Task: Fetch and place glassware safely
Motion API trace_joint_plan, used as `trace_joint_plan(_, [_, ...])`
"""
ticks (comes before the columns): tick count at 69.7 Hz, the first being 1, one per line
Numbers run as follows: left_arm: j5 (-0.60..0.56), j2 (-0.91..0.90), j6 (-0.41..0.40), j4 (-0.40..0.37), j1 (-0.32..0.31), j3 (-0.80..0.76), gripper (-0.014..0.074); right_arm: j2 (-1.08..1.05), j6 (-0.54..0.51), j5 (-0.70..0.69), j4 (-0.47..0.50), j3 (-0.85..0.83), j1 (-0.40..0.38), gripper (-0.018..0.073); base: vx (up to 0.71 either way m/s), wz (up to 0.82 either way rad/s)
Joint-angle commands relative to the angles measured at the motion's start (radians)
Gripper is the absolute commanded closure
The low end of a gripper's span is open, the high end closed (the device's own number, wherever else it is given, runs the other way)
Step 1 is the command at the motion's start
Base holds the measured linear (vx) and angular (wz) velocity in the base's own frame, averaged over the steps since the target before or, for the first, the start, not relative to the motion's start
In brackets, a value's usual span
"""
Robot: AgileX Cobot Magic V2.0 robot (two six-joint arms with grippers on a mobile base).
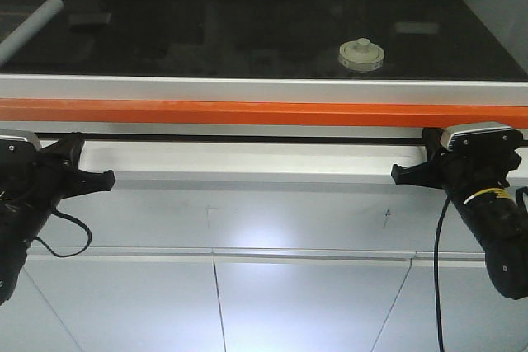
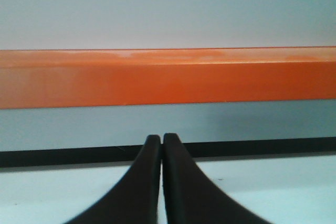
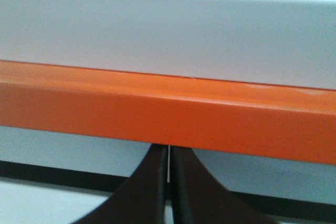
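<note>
- The glass jar (image 1: pixel 360 58) with its cream lid (image 1: pixel 351 53) stands upright on the black counter (image 1: pixel 247 30), close to the front edge and right of the middle
- Both the left gripper (image 2: pixel 161 141) and the right gripper (image 3: pixel 168 153) hang below the orange strip (image 1: pixel 264 111) of that front edge, fingers pressed together on nothing
- The right one, nearer the jar, looks the natural choice
- To do it well: lift clear over the front edge, spread the fingers wide before descending, and take the glass body rather than the knob (image 1: pixel 362 42) (a lid may lift off)
- The grey rod (image 1: pixel 29 29) lies at the left edge, well apart
</note>
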Motion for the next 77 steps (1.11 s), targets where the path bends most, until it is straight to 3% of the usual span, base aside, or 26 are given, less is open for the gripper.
trace_joint_plan(1, [-0.088, -0.033, -0.005, -0.009, -0.005, -0.021, 0.0603, -0.036, -0.002, -0.083, 0.0, -0.03, -0.001, 0.0563, 0.0, 0.0])
trace_joint_plan(18, [-0.097, -0.033, -0.003, -0.01, -0.005, -0.027, 0.0603, -0.036, -0.002, -0.089, 0.0, -0.03, -0.001, 0.0563, 0.0, 0.0])
trace_joint_plan(50, [0.093, -0.033, -0.005, -0.008, -0.005, -0.113, 0.0603, -0.036, -0.002, -0.089, 0.0, -0.03, -0.001, 0.0563, 0.0, 0.0])
trace_joint_plan(67, [-0.042, 0.002, -0.003, -0.01, -0.005, -0.114, 0.0603, -0.036, -0.002, -0.091, 0.0, -0.03, -0.001, 0.0563, 0.0, 0.0])
trace_joint_plan(77, [-0.044, 0.026, -0.002, -0.011, -0.005, -0.132, 0.0603, -0.036, -0.002, -0.094, 0.0, -0.03, -0.001, 0.0563, 0.0, 0.0])
